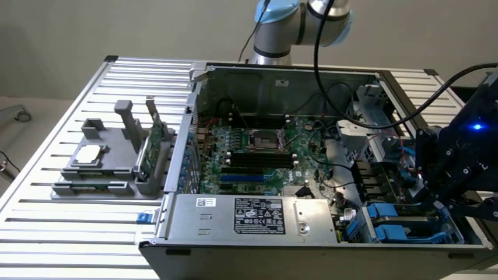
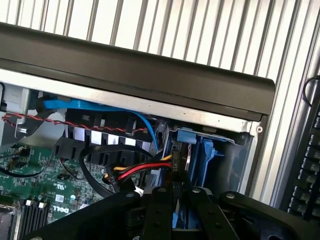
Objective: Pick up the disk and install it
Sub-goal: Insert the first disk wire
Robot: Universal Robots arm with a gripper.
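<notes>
In the wrist view, the connector end of the power cables shows as a thin dark piece. It is at the tips of my two black fingers (image 2: 157,210). My gripper (image 2: 176,194) is shut, directly over the blue drive bay (image 2: 220,160) in the corner of the open computer case. In the exterior view, my gripper (image 1: 439,195) hangs at the case's right side, just above the blue bays (image 1: 393,224). No disk shows in my gripper there.
Red, yellow and black power cables (image 2: 142,171) and a blue data cable (image 2: 95,107) run beside the bay. The case's black wall (image 2: 135,67) borders it, and a keyboard (image 2: 306,165) lies outside. A grey fixture (image 1: 109,172) with a chip (image 1: 87,154) and a green card (image 1: 155,143) stands on the exterior view's left.
</notes>
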